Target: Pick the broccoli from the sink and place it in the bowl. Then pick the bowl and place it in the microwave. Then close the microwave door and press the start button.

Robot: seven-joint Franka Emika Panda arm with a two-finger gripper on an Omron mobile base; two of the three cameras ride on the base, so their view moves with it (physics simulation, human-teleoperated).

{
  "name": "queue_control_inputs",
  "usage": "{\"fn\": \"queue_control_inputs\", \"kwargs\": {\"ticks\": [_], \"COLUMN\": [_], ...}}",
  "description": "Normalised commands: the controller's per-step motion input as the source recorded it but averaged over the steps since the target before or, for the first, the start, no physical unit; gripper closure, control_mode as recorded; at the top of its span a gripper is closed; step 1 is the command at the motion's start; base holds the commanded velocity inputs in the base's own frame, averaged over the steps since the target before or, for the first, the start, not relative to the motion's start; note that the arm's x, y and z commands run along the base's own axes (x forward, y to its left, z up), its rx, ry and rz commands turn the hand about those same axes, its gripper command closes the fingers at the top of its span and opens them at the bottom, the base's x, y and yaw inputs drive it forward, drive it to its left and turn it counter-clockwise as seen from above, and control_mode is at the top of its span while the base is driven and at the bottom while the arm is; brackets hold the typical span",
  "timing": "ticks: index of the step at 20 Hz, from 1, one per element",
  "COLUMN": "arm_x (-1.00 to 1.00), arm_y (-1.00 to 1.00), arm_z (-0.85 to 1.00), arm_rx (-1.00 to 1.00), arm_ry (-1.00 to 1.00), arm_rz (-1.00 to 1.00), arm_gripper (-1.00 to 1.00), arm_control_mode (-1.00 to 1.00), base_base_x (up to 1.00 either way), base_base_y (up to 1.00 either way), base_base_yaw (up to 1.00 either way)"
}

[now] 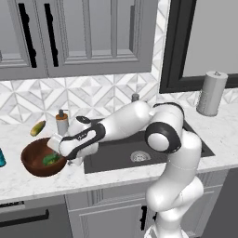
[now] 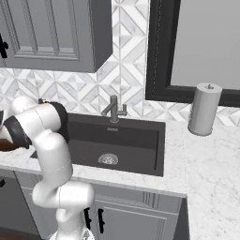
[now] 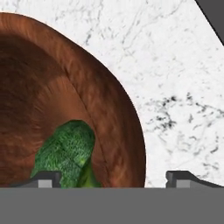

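The reddish-brown wooden bowl (image 1: 29,158) (image 3: 65,100) stands on the marble counter left of the sink (image 1: 116,155) (image 2: 131,138). The green broccoli (image 1: 50,159) (image 3: 65,155) lies inside it, against the right wall. My gripper (image 1: 56,149) (image 3: 113,180) hangs low over the bowl's right rim, open. Its jaws straddle the rim: one fingertip (image 3: 43,179) is inside by the broccoli, the other over the counter outside. Nothing is gripped. The microwave and its door are out of view.
A yellow-green corn cob (image 1: 38,128) and a soap dispenser (image 1: 62,122) sit behind the bowl. A faucet (image 2: 114,110) rises at the sink's back. A paper towel roll (image 1: 211,93) (image 2: 204,108) stands right of the sink. Wall cabinets hang overhead.
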Motion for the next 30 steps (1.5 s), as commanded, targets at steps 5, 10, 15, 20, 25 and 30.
{"fn": "queue_control_inputs", "kwargs": {"ticks": [5,10,15,20,25,30], "arm_x": [0.00,-0.03,-0.21,-0.20,-0.39,-0.55], "arm_y": [0.00,-0.11,-0.48,-0.54,-0.51,-0.54], "arm_z": [-0.35,-0.33,-0.09,0.04,0.85,1.00], "arm_rx": [0.00,0.00,0.02,0.05,0.08,0.03], "arm_ry": [0.00,0.00,-0.08,-0.15,-0.17,-0.06], "arm_rz": [0.00,0.00,0.00,0.00,0.00,0.04], "arm_gripper": [1.00,1.00,1.00,1.00,1.00,1.00], "arm_control_mode": [-1.00,-1.00,-1.00,-1.00,-1.00,-1.00], "base_base_x": [0.00,0.00,0.00,0.00,0.00,0.00], "base_base_y": [0.00,0.00,0.00,0.00,0.00,0.00], "base_base_yaw": [0.00,0.00,0.00,0.00,0.00,0.00]}}
